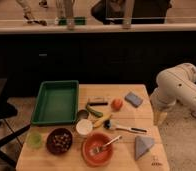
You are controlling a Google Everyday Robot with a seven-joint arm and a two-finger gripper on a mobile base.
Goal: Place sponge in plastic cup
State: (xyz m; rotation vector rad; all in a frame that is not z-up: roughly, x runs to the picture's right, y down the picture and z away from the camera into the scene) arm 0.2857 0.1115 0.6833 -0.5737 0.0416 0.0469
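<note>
Risks first. Two blue-grey items sit on the surface (141, 117): the sponge (133, 99), small and flat at 2 o'clock, and a larger triangular folded piece (143, 146) at 5 o'clock. Mistake one for the other and you carry the wrong thing.

The orange fruit (117, 103) lies just beside the sponge at its 9 o'clock; a sloppy approach likely nudges it rolling.

Cup ambiguity: a white cup (84, 127) sits near centre and a small green cup (34, 139) at 8 o'clock. Either may be the target; confirm yours. The route to both crosses the banana (102, 121) and the brush (126, 128), so a low carry probably clips them.

Pose: the arm (178, 85) is folded off the surface's 3 o'clock edge, elbow high. The claw (160, 116) hangs low by that edge, apart from the sponge; whether it is wide or narrow, I cannot tell.
</note>
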